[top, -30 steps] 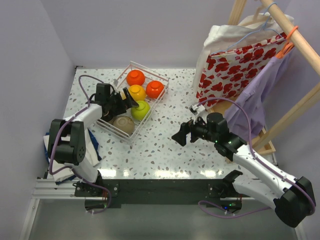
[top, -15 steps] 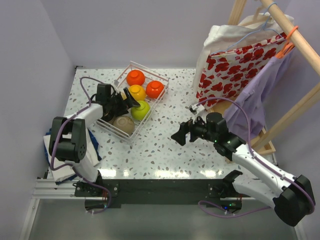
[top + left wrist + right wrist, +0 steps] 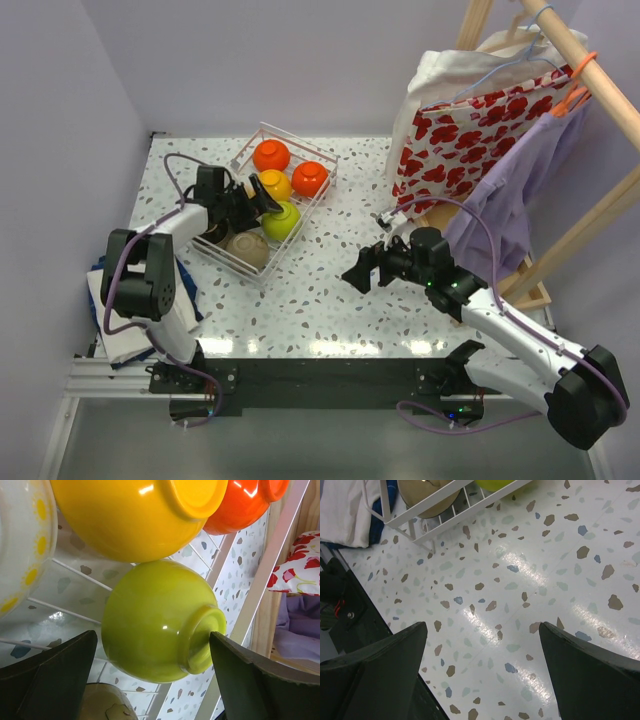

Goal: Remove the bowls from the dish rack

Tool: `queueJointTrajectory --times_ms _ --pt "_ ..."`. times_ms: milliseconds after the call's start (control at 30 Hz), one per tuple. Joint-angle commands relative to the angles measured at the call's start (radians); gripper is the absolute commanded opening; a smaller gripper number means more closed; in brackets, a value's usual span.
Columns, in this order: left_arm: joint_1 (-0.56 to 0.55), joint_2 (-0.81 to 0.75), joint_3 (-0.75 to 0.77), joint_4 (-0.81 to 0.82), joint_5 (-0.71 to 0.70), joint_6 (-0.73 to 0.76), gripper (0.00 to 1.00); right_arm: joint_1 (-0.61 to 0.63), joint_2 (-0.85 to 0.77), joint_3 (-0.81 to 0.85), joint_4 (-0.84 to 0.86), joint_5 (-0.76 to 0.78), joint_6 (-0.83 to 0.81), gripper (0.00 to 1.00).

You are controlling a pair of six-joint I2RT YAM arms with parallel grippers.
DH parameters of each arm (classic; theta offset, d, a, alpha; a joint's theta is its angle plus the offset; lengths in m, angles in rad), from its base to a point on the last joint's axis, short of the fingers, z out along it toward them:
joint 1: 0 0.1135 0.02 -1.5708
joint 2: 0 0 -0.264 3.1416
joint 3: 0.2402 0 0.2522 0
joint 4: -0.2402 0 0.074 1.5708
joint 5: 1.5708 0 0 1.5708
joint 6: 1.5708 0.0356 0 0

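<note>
The white wire dish rack stands at the table's back left. In it I see two orange-red bowls, a yellow-orange bowl, a lime green bowl and a tan bowl. My left gripper is open inside the rack. In the left wrist view its jaws stand either side of the lime green bowl, without touching it. A cream bowl shows at the left there. The dark brown bowl is hidden under the arm. My right gripper is open and empty above the table.
A wooden clothes rack with clothes and a red floral bag fills the right side. A white and blue cloth lies on the table's front left corner. The right wrist view shows the rack's near corner and speckled table.
My left gripper has moved slightly farther into the rack toward the lime green bowl. My right gripper has stayed in place.
</note>
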Motion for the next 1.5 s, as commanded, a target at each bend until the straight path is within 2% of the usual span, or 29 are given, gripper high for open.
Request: queueJointTrajectory --times_ms 0,433,700,933,1067,1133,1467 --pt "-0.016 0.026 0.040 -0.045 0.004 -0.001 1.00 0.004 -0.007 -0.011 0.061 0.009 -0.014 0.99" --pt "-0.030 0.044 0.046 -0.064 0.022 -0.007 0.98 0.003 0.002 -0.023 0.072 0.008 -0.031 0.99" --pt "-0.030 0.001 0.063 -0.064 0.031 -0.021 0.90 0.003 -0.008 -0.017 0.063 0.009 -0.031 0.99" --pt "-0.030 -0.022 0.074 -0.045 0.034 -0.028 0.74 0.003 -0.022 -0.009 0.044 0.020 -0.029 0.99" --pt "-0.030 -0.032 0.072 -0.032 0.042 -0.039 0.70 0.003 -0.028 -0.002 0.027 0.025 -0.032 0.99" --pt "-0.030 -0.046 0.069 -0.021 0.040 -0.044 0.62 0.003 -0.030 0.004 0.027 0.025 -0.032 0.99" --pt "-0.026 -0.109 0.062 0.004 0.039 -0.048 0.48 0.003 -0.030 0.027 0.004 0.018 -0.012 0.99"
